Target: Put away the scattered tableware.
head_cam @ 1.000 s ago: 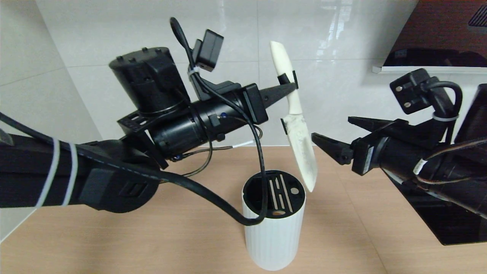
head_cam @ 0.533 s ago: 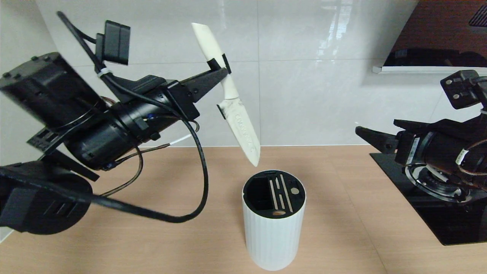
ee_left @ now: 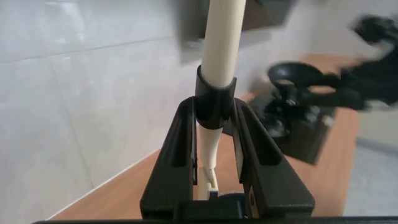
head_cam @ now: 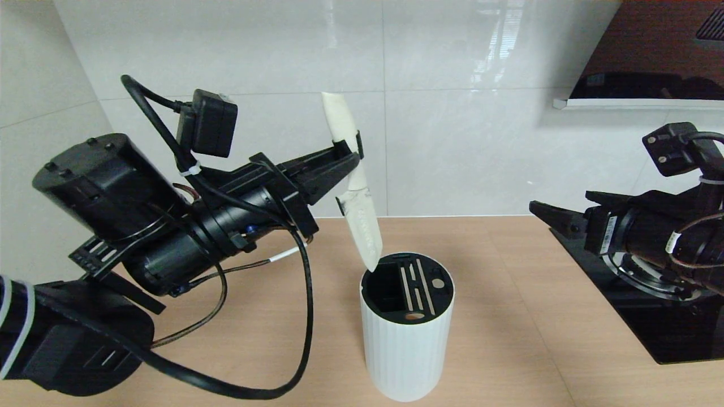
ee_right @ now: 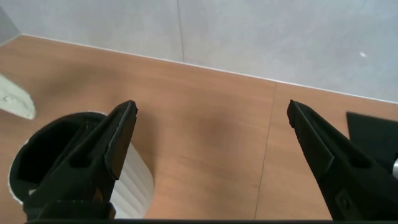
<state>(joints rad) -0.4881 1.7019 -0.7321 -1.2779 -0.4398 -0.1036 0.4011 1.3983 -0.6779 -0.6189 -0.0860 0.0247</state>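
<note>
Head view: left gripper (head_cam: 352,154) clamped on the knife (head_cam: 362,221) handle, blade down, tip at the holder's (head_cam: 406,345) 10 o'clock rim, likely lining up for a slot; right gripper (head_cam: 542,211) at 3 o'clock. Left wrist view: fingers (ee_left: 181,146) pinch the handle, keeping it steady. Right wrist view: jaws wide apart, empty, parked aside.

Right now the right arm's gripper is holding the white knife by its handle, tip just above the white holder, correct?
No: the left gripper holds the white knife by its handle, tip just above the white holder; the head view shows it. The right gripper is open and empty.
</note>
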